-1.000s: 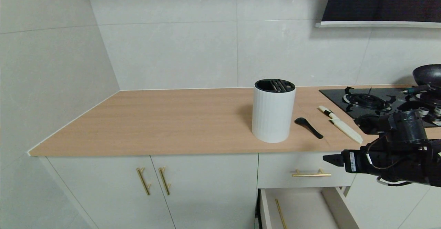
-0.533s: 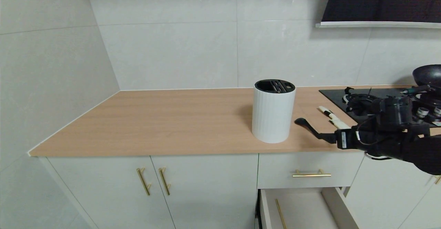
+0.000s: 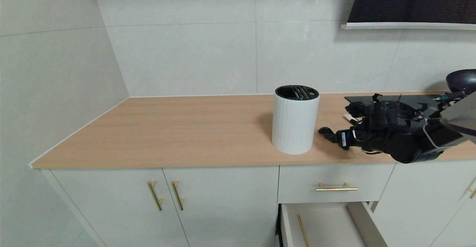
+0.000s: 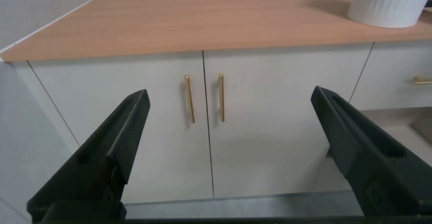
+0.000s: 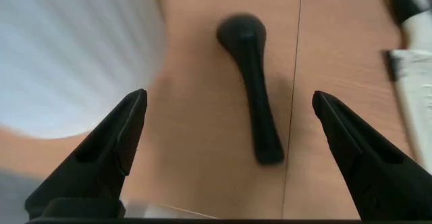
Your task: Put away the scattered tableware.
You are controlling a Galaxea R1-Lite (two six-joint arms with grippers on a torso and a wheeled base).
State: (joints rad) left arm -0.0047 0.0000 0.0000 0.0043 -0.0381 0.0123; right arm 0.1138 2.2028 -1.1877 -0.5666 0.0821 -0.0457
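A black spoon (image 5: 251, 82) lies on the wooden counter (image 3: 186, 128) just right of a white ribbed utensil holder (image 3: 295, 122) with a slotted black top. A white knife (image 5: 413, 69) with black bands lies farther right. My right gripper (image 3: 332, 137) hovers low over the spoon's handle; in the right wrist view the right gripper (image 5: 228, 99) is open, its fingers either side of the spoon and nothing held. My left gripper (image 4: 229, 94) is open above counter height, facing the cabinet doors (image 4: 202, 116).
A gas stove (image 3: 394, 103) with a dark pan (image 3: 461, 79) sits at the counter's right end. Below the counter, a lower drawer (image 3: 323, 224) stands pulled out under a closed one with a gold handle (image 3: 336, 188). The holder (image 5: 74, 48) stands close beside the right gripper.
My right arm moved left over the knife to the spoon. The spoon, knife and holder stayed put.
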